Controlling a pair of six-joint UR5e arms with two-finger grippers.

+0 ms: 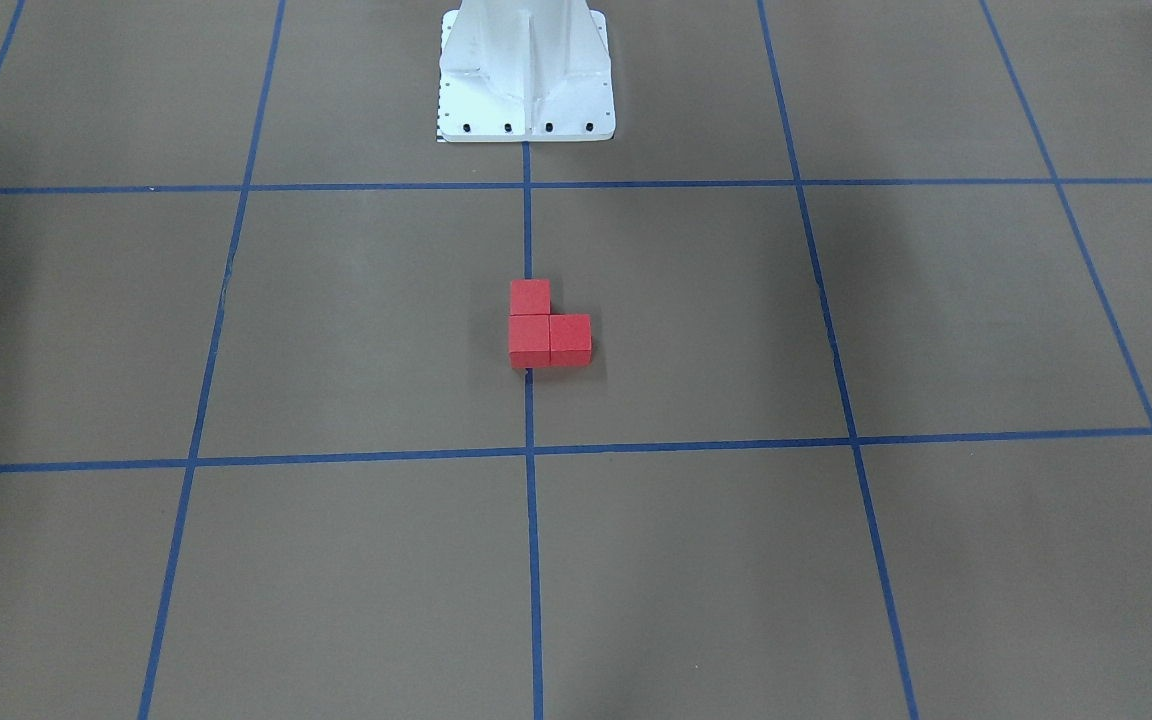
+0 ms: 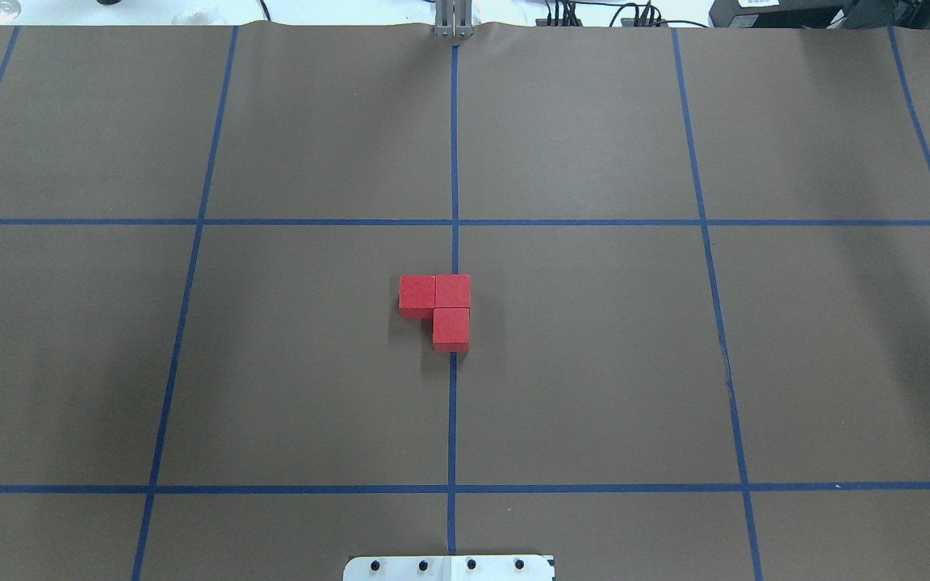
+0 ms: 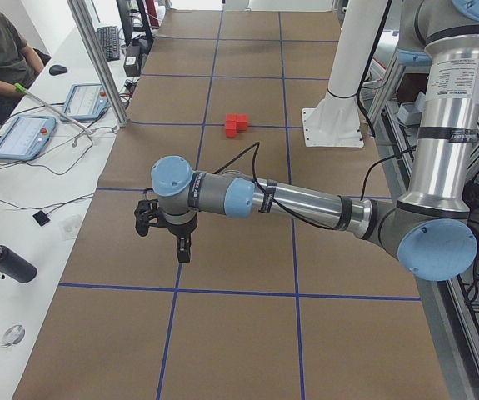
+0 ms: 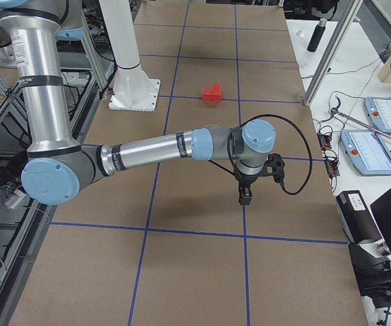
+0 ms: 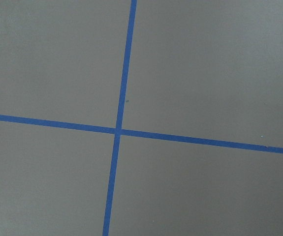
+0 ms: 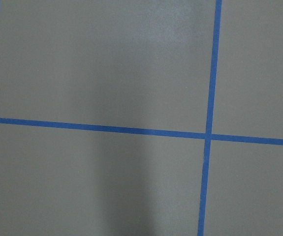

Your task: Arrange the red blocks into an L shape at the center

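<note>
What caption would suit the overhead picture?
Three red blocks form an L on the central blue tape line of the brown table.

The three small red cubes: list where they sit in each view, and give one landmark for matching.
Front-facing: three small matte red cubes, centre, below white base plate.
Overhead: centre, above the plate.
Exterior left: upper middle, left of the plate.
Exterior right: upper middle, right of the plate.
Left wrist: not in it.
Right wrist: not in it.
Landmark: the white base plate.

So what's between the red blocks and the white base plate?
Nothing but bare brown surface and blue tape between the red blocks and base plate, per the overhead view.
</note>
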